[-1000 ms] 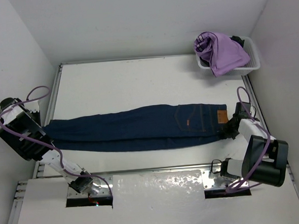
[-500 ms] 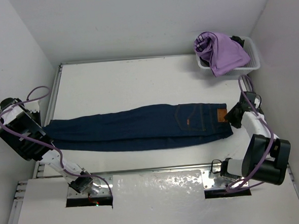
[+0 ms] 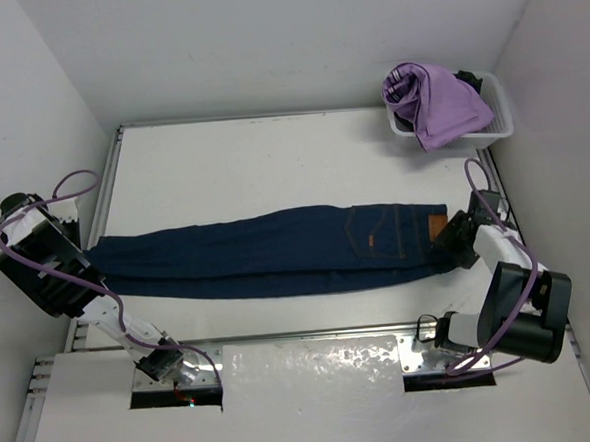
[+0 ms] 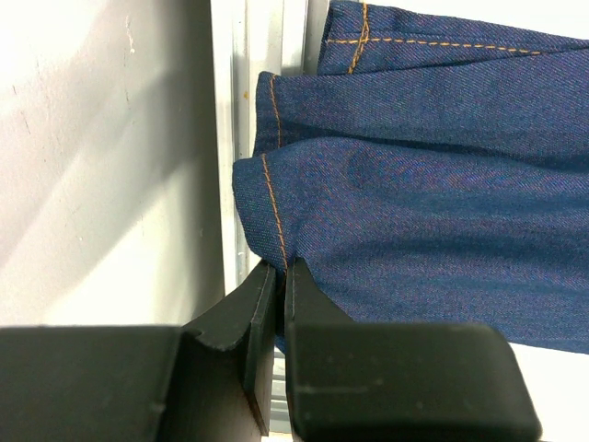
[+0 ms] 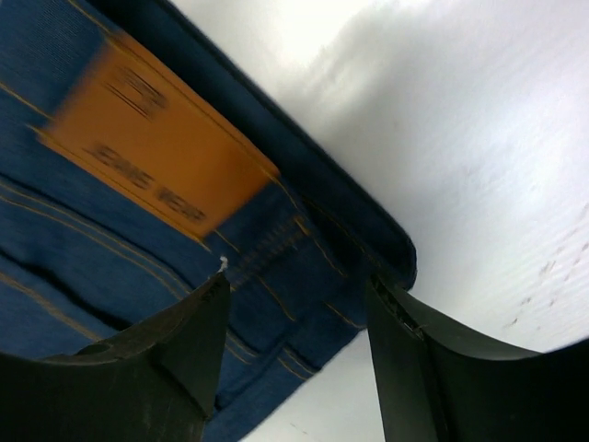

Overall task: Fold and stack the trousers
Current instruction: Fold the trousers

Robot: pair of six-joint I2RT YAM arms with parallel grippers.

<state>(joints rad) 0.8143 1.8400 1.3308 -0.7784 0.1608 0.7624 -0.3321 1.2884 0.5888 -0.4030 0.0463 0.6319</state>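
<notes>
**Two grippers at opposite ends of flat-lying trousers**

Left wrist view: the left gripper (image 4: 281, 273) has its two dark fingers (image 4: 260, 304) pressed together at the lower centre of the frame. The orange-stitched hem of the trousers (image 4: 414, 184) is pinched between their tips. Above the pinch, layered denim hems fill the right of the frame. They overhang the metal rail (image 4: 230, 110) at the table edge, which runs vertically beside a pale wall (image 4: 92, 138) on the left.

Right wrist view: the right gripper (image 5: 294, 304) is spread wide, one finger (image 5: 189, 345) at lower left and the other at lower right. The waistband corner of the trousers (image 5: 110, 258) lies in the gap between them. Whether either finger touches the cloth cannot be told. The tan patch (image 5: 152, 170) sits at upper left, blurred, and bare white table (image 5: 479, 138) fills the upper right.

Top view: the trousers (image 3: 277, 247) lie flat and stretched across the middle of the table (image 3: 271, 162), legs together. Their hems reach the left gripper (image 3: 85, 256) at the left edge. The waistband, with its patch (image 3: 438, 229), reaches the right gripper (image 3: 456, 239) at the right. At upper right, well apart from the trousers, a white basket (image 3: 501, 120) holds a lilac garment (image 3: 438, 107).
</notes>
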